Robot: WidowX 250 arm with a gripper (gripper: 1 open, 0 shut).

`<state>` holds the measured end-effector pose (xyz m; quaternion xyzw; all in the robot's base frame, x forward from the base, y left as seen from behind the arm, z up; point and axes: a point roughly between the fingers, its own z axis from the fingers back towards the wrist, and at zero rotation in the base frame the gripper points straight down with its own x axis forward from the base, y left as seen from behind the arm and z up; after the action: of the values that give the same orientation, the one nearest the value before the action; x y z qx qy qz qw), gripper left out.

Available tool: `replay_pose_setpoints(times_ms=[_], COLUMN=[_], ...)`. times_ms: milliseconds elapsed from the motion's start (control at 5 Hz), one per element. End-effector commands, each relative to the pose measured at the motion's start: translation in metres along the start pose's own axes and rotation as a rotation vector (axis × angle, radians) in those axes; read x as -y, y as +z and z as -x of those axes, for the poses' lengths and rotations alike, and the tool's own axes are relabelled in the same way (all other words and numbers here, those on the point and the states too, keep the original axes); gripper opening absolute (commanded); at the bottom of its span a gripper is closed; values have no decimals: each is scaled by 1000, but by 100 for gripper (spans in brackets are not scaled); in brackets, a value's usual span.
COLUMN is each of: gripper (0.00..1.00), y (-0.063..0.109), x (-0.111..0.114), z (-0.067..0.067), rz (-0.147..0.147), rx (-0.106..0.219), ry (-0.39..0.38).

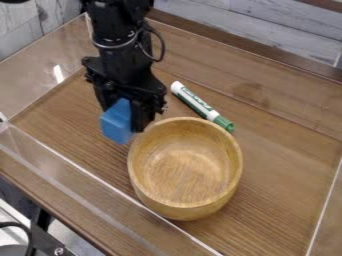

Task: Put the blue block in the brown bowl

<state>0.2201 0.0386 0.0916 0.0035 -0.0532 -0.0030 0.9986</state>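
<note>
While the pincer [120,108] points straight down, clamped on the blue block [118,122], the block stands upright just left of the bowl [186,166], low over the counter [60,140]; contact with the wood can't be told. Bowl sits empty. Marker [201,107] lies beyond its far rim. Grasp looks done; lift, carry right over the rim and release remain.

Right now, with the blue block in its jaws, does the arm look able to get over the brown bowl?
Probably yes. The gripper is shut on the blue block just left of the brown bowl, whose mouth is open and empty. The marker pen lies behind the bowl, off the path.
</note>
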Motion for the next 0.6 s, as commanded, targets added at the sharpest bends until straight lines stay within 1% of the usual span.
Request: replay_pose_setpoints(times_ms=[0, 400], gripper=[0, 0], y=[13, 15], x=[1, 4], z=[-6, -6], rz=[-7, -3], rx=[54, 57], ry=[6, 10])
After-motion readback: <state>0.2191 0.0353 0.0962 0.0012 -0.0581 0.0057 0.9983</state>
